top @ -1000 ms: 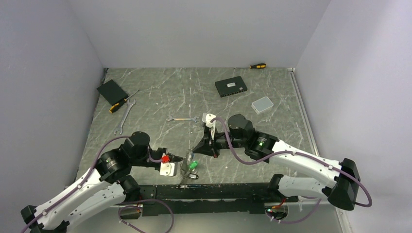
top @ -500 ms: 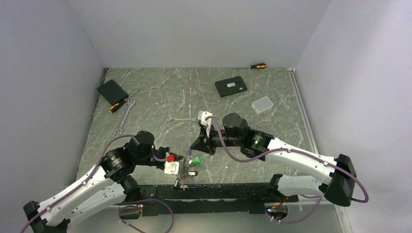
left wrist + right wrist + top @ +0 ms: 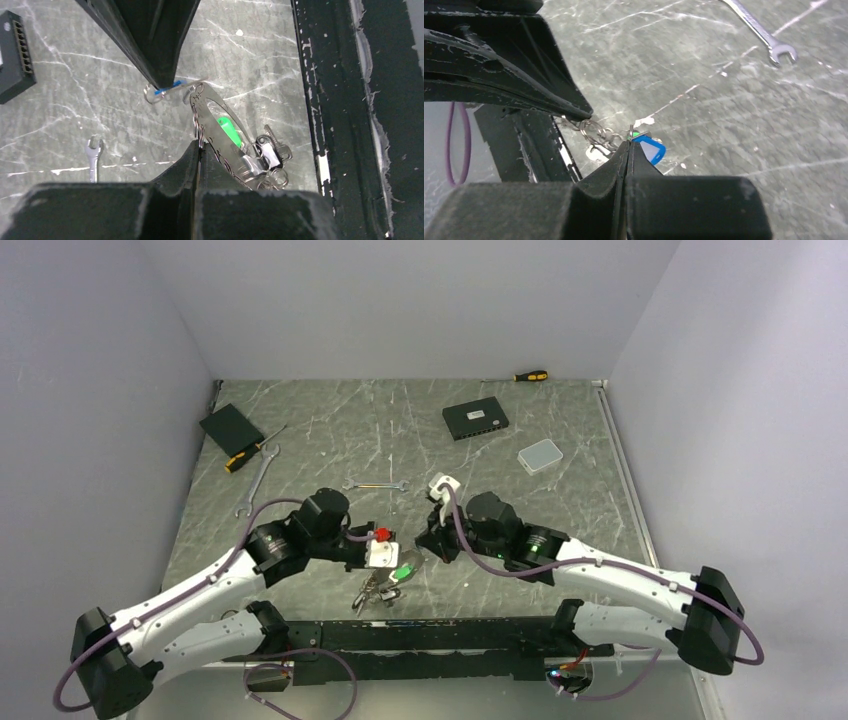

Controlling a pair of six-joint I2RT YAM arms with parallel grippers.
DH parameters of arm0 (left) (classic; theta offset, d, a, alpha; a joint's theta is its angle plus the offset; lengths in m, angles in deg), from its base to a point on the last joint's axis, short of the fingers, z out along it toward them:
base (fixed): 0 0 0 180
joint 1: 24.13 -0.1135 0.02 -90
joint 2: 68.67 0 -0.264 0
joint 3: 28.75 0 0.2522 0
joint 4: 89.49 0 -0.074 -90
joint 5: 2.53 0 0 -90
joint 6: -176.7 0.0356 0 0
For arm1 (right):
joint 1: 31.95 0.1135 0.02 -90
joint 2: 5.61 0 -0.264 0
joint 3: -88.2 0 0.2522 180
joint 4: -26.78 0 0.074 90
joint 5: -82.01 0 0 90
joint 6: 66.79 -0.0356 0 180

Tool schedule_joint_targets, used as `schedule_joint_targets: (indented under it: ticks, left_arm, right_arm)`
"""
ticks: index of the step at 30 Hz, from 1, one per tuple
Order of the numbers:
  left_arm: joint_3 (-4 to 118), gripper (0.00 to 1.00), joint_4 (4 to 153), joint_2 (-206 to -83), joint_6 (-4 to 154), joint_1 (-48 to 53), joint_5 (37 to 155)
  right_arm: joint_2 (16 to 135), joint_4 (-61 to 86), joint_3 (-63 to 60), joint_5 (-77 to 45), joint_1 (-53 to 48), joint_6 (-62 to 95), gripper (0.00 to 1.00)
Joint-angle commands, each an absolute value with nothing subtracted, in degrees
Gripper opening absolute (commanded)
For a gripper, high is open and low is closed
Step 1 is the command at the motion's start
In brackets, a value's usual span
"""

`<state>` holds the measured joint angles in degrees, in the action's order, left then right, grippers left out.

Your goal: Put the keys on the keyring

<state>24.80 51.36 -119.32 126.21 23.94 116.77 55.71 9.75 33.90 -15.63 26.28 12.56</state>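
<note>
Left wrist view: the keyring [image 3: 201,127] stands edge-on in my left gripper [image 3: 198,148], jaws pinched tight on its chain-like rim. Several keys [image 3: 267,152] and a green tag [image 3: 229,131] hang bunched along its side toward the black front rail [image 3: 340,100]. My right gripper [image 3: 162,86] — likewise clamped — holds a blue-tagged key [image 3: 167,91] just beside the hoop's far end. Farther off on the table [image 3: 75,110] lie a small spanner [image 3: 92,157] and a black box [image 3: 12,55].
</note>
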Motion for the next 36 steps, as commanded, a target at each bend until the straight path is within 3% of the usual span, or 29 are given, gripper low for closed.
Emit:
schedule_joint_targets:
  ticks: [1, 9, 13, 18, 19, 21, 26, 30, 36]
  left_arm:
    - [26.26, 0.00, 49.56, -122.05, 120.85, 24.06, 120.07]
    - [25.02, 0.01, 51.44, -119.78, 121.41, 24.12, 119.75]
    - [25.95, 0.15, 50.56, -121.49, 119.21, 24.11, 117.04]
    - [26.39, 0.46, 50.66, -122.91, 117.16, 24.10, 114.76]
    - [26.33, 0.59, 50.71, -122.76, 116.97, 24.06, 114.02]
    - [26.32, 0.98, 50.71, -121.98, 116.75, 24.12, 112.52]
    - [25.49, 0.99, 53.97, -118.80, 113.01, 24.12, 106.64]
    - [24.67, 1.00, 59.90, -117.45, 95.26, 24.05, 94.60]
    - [27.21, 0.99, 55.46, -122.27, 87.59, 24.11, 99.17]
  right_arm:
    - [50.43, 11.62, 36.97, -8.18, 26.41, 7.82, 0.00]
    - [48.01, 14.51, 39.07, -12.11, 26.41, 8.59, 0.00]
    - [49.07, 14.11, 38.80, -11.62, 26.41, 9.30, 0.00]
    - [49.50, 15.01, 39.19, -11.77, 26.41, 9.07, 0.00]
    - [49.38, 15.09, 39.31, -11.70, 26.41, 8.94, 0.00]
    - [49.08, 15.07, 39.61, -11.50, 26.41, 8.76, 0.00]
    - [47.79, 14.36, 39.89, -10.37, 26.41, 8.62, 0.00]
    - [47.44, 13.99, 40.07, -9.09, 26.41, 8.26, 0.00]
    - [48.09, 12.16, 39.83, -6.15, 26.41, 6.83, 0.00]
